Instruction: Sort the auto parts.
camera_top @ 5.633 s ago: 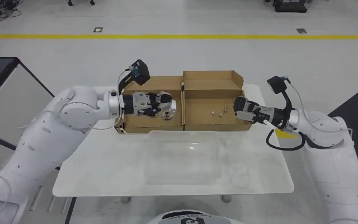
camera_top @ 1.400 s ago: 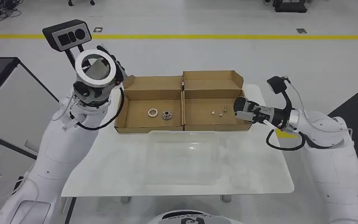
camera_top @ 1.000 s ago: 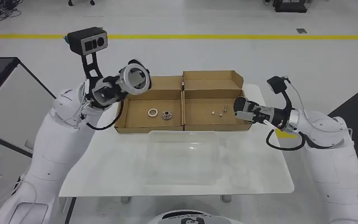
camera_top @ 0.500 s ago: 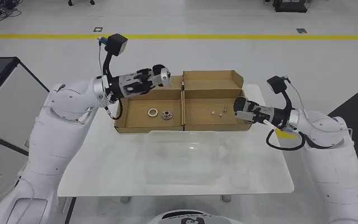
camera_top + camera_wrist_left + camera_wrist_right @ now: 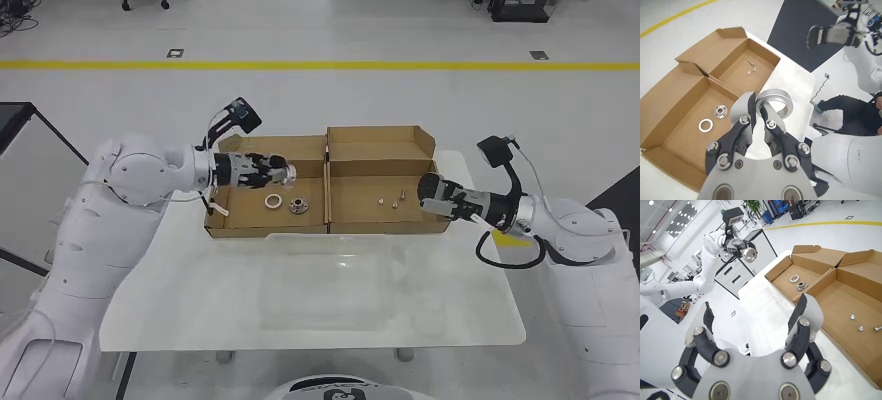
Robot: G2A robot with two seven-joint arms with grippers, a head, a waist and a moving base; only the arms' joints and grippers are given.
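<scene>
Now, your left gripper has its jaws clamped on the wall of the big metal ring, held in the air above the left box, where the washer and flange lie. Lower it level onto bare cardboard beside them before releasing. Your right gripper sits, jaws spread, by the right box.
</scene>
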